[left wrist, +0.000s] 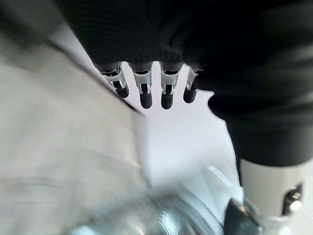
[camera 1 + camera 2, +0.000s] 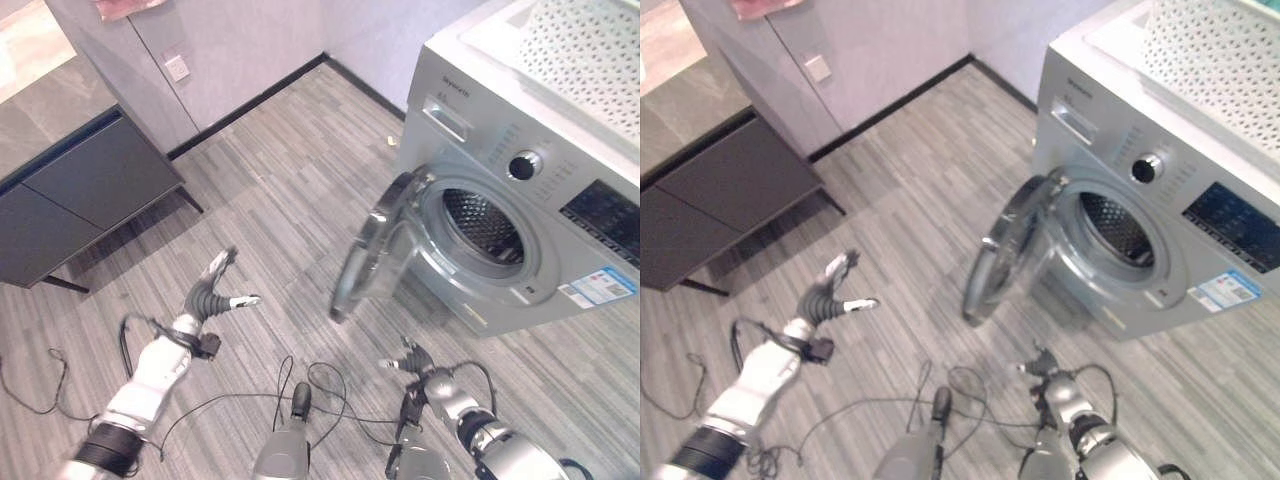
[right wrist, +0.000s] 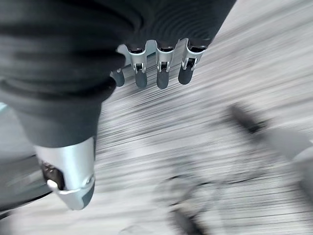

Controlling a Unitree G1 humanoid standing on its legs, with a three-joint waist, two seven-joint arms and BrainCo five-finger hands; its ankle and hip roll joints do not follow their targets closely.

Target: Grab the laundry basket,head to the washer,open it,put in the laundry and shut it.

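Left hand (image 2: 212,292): fingers (image 1: 145,95) straight, apart, holding nothing; thumb splayed aside.
Right hand (image 2: 415,362): fingers (image 3: 161,76) relaxed, apart, empty.
Washer door (image 2: 372,248): open, between and beyond both hands, well apart from fingertips.
Drum (image 2: 483,226): no laundry visible inside.
Laundry basket (image 2: 1220,70): white, perforated, on washer (image 2: 520,190) top, far past right fingers.
Risk, judged: high reach for basket could clip open door or tip basket off top.
View differences: eye views show basket and door; wrist views show finger spread, left against pale wall, right against floor (image 3: 254,58).
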